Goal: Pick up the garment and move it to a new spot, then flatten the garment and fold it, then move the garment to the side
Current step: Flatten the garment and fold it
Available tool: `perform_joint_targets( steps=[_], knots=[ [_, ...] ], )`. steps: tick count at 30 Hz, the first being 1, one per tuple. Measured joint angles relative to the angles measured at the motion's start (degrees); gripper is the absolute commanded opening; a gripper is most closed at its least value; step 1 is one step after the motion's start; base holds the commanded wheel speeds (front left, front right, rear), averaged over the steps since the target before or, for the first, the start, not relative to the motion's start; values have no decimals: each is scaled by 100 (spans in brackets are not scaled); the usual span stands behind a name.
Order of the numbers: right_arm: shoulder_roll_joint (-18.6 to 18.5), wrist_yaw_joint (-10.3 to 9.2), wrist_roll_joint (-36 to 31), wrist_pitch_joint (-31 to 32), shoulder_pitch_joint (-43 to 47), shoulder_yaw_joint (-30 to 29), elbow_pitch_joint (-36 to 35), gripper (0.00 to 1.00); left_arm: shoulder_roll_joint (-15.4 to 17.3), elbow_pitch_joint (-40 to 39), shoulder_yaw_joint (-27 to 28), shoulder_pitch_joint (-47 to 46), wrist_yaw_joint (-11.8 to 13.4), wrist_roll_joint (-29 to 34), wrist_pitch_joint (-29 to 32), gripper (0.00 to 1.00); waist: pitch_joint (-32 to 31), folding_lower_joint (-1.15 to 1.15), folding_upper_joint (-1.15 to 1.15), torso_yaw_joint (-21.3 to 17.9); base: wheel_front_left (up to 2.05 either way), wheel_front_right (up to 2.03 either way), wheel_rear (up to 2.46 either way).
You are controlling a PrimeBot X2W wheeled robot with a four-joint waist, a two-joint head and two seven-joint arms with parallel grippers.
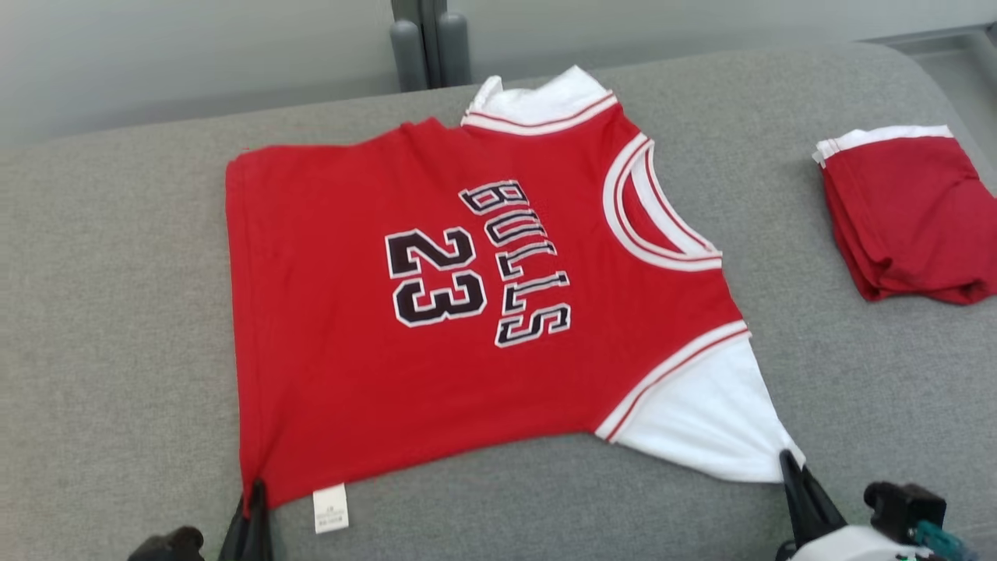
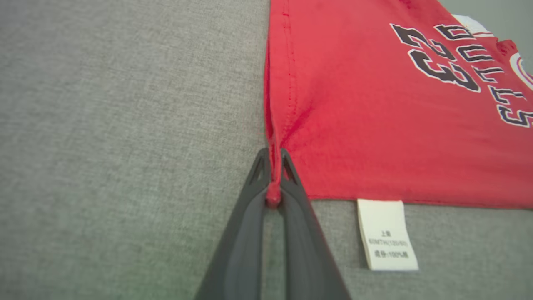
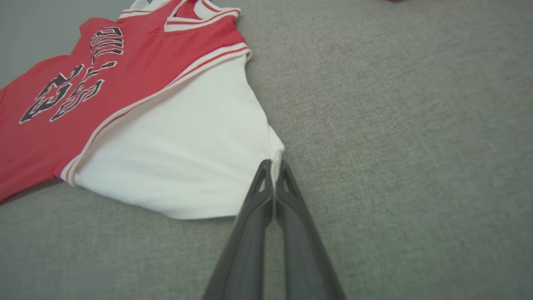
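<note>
The garment point(image 1: 436, 312) is a red jersey with white sleeves and "BULLS 23" on its chest, spread flat on the grey cushion with its collar to the right. My left gripper point(image 1: 255, 489) is shut on the garment's red hem corner point(image 2: 273, 183) at the near left. At the near right my right gripper point(image 1: 788, 460) is shut on the tip of the white sleeve point(image 3: 275, 156), which is drawn out to a point. A white care label point(image 2: 387, 234) sticks out from the near hem beside the left fingers.
A second red and white garment point(image 1: 907, 214) lies folded at the far right of the cushion point(image 1: 117, 312). Beyond the cushion's back edge stands a grey post point(image 1: 428, 39) against a pale wall.
</note>
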Motion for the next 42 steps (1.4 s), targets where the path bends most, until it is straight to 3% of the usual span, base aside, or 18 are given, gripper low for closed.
perform_joint_targets(
  steps=[7,13,23,36,37,38,39,40,41,42],
  knots=[
    [2,0,56,0,784,-32,11,0,-35,-151,32,601,0,45,1,0,-410,0,0,113,0,0,0],
    [-4,0,230,0,801,-192,-336,0,-36,-554,-78,710,1,143,1,0,-467,0,0,203,0,0,0],
    [-12,-8,263,0,-608,-48,-875,0,90,-1037,-309,-258,4,113,1,0,-30,0,0,245,0,0,0],
    [-13,-8,-341,0,-2602,-29,31,0,138,-410,-450,-1616,4,62,2,0,733,0,0,354,0,0,0],
    [-12,-8,-396,0,-2696,-42,91,0,143,-335,-427,-1694,4,62,2,19,788,0,0,359,0,0,0],
    [-13,-8,-447,-1,-2771,-52,141,0,143,-271,-398,-1757,4,62,2,64,841,0,0,365,0,0,0],
    [-13,-8,-465,-1,-2816,-57,170,0,142,-219,-359,-1790,4,63,1,100,882,0,0,370,0,0,0],
    [-11,-8,-500,0,-2858,-63,205,82,134,-163,-286,-1818,4,67,2,100,926,0,0,375,0,0,0],
    [-12,-8,-525,0,-2878,-71,205,100,135,-127,-234,-1836,4,111,2,100,966,0,0,380,0,0,0],
    [-11,-8,-528,0,-2886,-83,193,100,135,-123,-209,-1840,5,137,2,100,998,0,0,383,0,0,0]
  ],
)
